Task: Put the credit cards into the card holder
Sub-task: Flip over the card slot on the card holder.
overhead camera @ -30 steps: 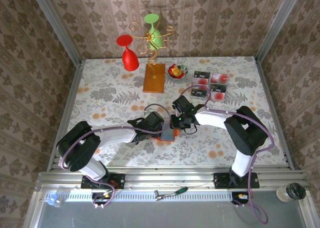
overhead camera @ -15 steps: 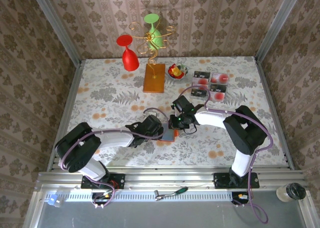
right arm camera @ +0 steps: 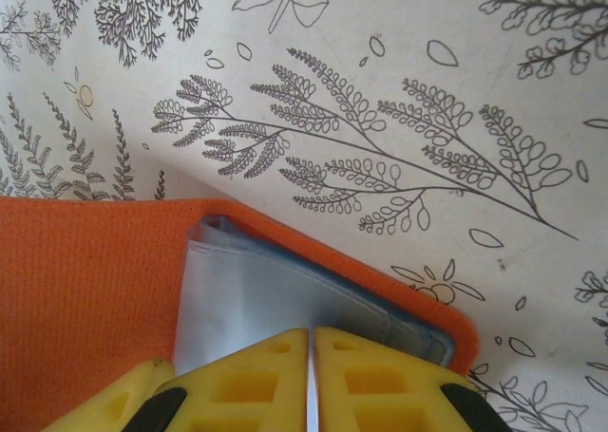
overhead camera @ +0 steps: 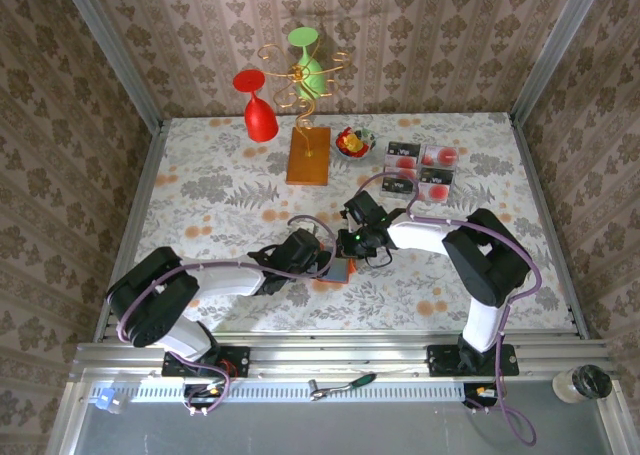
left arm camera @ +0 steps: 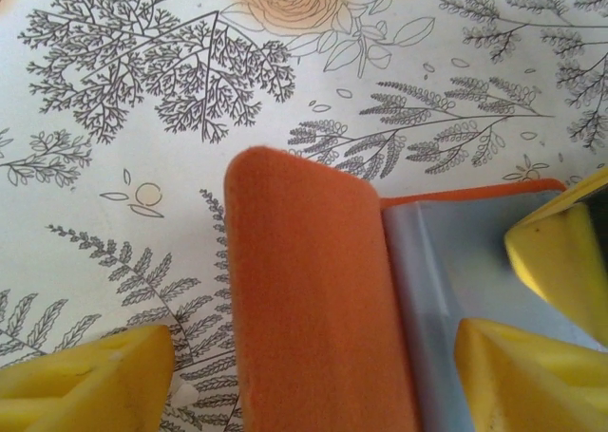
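The card holder [overhead camera: 341, 269] lies open on the flowery table [overhead camera: 220, 175], near the middle and a bit toward the arms. In the left wrist view its orange flap [left arm camera: 304, 290] is at nine o'clock and its grey-blue panel [right arm camera: 256, 299] is at three o'clock. The four credit cards [overhead camera: 436, 183] lie in a neat block well apart from the holder, at about one o'clock. None of them is in the holder yet. The left claw [left arm camera: 309, 347] is spread wide, with the flap between its two yellow fingers. The finger at nine o'clock is not touching the flap. The right claw [right arm camera: 311, 342] has its fingers pressed together with nothing pinched, and its tips sit on the grey-blue panel. So the holder is right under both claws, with the left claw at its nine o'clock side and the right claw at its one o'clock side. I think the job now is to get the holder open and ready. To do that well, one claw should hold it flat so it can't slide or flip shut. Then the other claw can go and fetch a card. Lifting both claws at once might let the flap fall back.
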Robot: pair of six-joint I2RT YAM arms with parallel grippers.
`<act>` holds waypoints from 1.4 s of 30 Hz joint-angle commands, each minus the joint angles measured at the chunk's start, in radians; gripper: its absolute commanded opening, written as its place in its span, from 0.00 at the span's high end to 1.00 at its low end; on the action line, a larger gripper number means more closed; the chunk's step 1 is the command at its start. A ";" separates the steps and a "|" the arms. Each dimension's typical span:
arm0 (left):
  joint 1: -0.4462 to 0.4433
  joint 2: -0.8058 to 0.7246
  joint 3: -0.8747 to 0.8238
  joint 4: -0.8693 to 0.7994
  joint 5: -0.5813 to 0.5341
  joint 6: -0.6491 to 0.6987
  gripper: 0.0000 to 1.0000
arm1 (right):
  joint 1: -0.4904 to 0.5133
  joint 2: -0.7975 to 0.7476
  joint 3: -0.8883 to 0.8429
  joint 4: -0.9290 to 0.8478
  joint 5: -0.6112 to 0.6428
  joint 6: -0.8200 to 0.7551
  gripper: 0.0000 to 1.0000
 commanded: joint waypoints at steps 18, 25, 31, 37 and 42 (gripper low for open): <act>-0.008 0.018 -0.063 0.042 0.006 0.016 0.35 | 0.008 0.020 0.045 0.009 -0.039 0.046 0.86; -0.008 0.025 -0.072 0.050 0.003 0.005 0.38 | -0.012 -0.065 0.026 -0.011 -0.005 0.052 0.60; -0.008 0.025 -0.074 0.056 0.000 0.001 0.37 | -0.023 -0.085 -0.001 -0.011 0.012 0.058 0.49; -0.008 0.025 -0.075 0.056 0.001 0.000 0.38 | -0.023 -0.056 -0.008 0.015 0.004 0.073 0.45; -0.008 0.023 -0.077 0.057 -0.001 0.000 0.38 | -0.023 -0.024 -0.002 0.039 -0.027 0.072 0.47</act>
